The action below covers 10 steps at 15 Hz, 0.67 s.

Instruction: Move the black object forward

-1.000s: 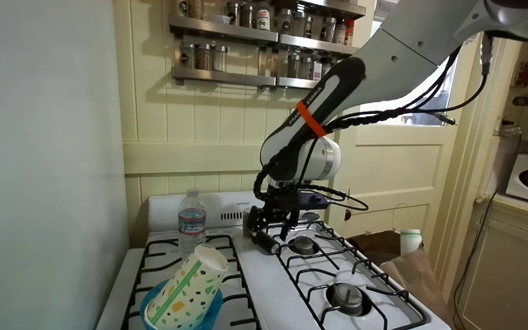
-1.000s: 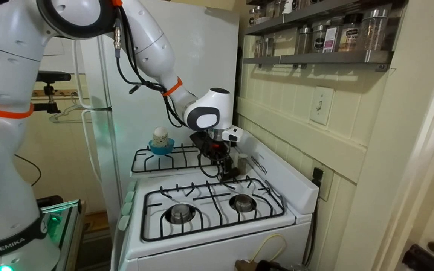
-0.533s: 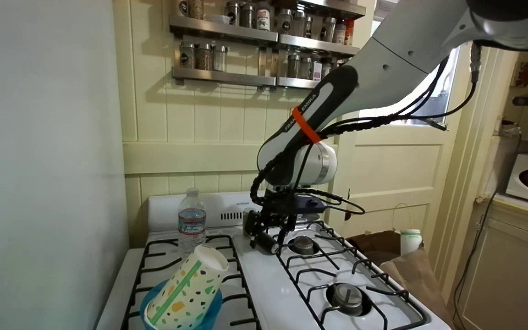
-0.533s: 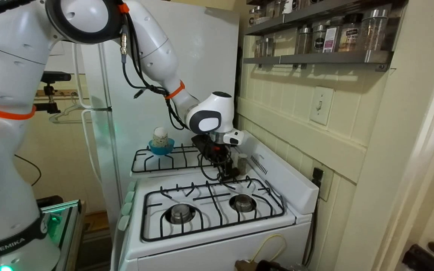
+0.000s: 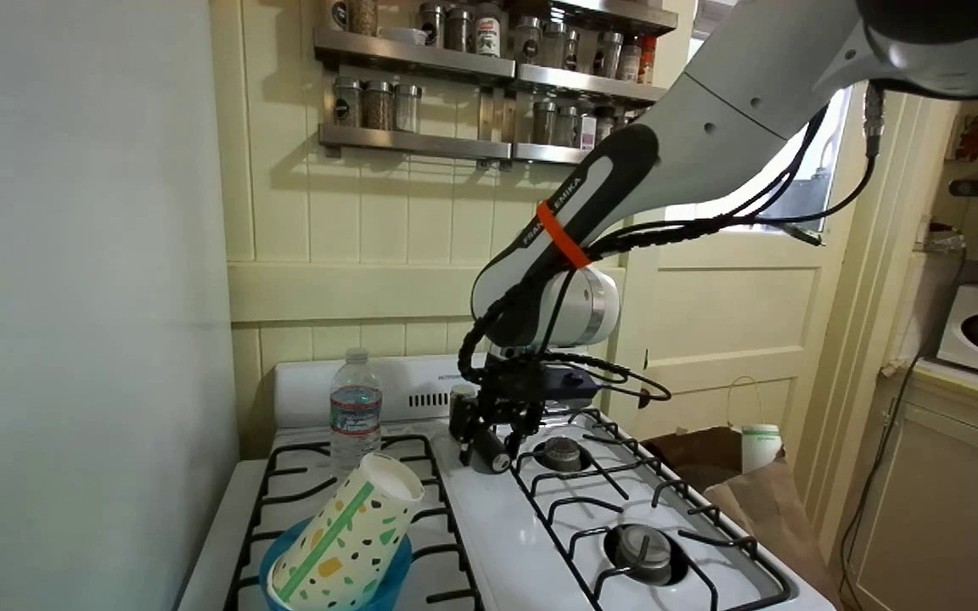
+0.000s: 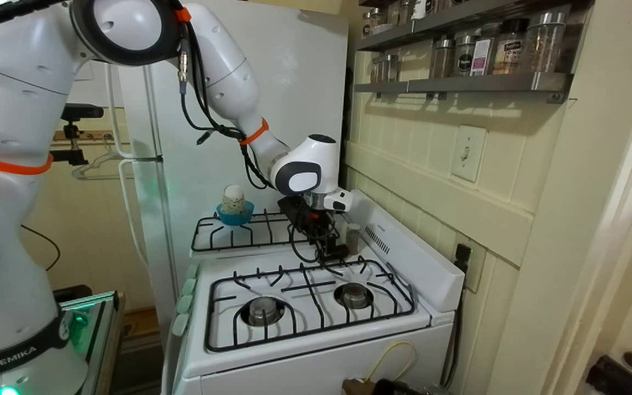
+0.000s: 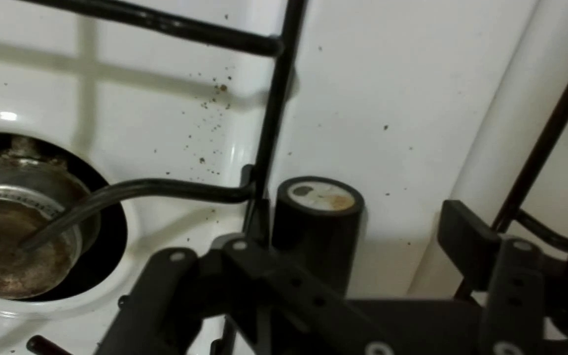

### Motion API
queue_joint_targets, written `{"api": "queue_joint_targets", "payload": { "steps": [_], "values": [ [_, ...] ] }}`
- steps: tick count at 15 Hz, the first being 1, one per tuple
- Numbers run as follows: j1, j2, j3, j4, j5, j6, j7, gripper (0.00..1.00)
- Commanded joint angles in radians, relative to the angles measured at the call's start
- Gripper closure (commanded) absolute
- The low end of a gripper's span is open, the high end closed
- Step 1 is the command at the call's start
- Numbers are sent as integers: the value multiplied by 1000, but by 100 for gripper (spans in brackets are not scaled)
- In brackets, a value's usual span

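Note:
The black object [image 5: 490,449] is a short black cylinder with a pale round end. In an exterior view it appears to lie on the white stove top between the two grates, its end toward the camera. In the wrist view the black object [image 7: 316,236] sits between the fingers, close beside the left finger, with a wide gap to the right finger. My gripper [image 7: 363,229] is open around it; whether the left finger touches it I cannot tell. In an exterior view the gripper [image 6: 331,252] is dark and the cylinder cannot be told apart from it.
A clear bottle [image 5: 356,416] stands on a grate at the back. A patterned paper cup [image 5: 349,530] leans in a blue bowl [image 5: 396,573]. A jar [image 6: 353,238] stands close behind the gripper, before the stove's back panel [image 6: 404,258]. Black grates [image 6: 308,282] and burners flank it.
The arm has lowered and shifted slightly left in an exterior view, bringing the fingers down either side of the black cylinder. The cylinder's pale end has shifted slightly left there too.

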Motion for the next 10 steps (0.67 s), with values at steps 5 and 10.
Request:
{"api": "queue_joint_targets", "payload": {
  "steps": [5,10],
  "values": [
    [10,16,6,9,11,3,35,60],
    [14,5,4,0,11,-3,62,98]
  ]
}}
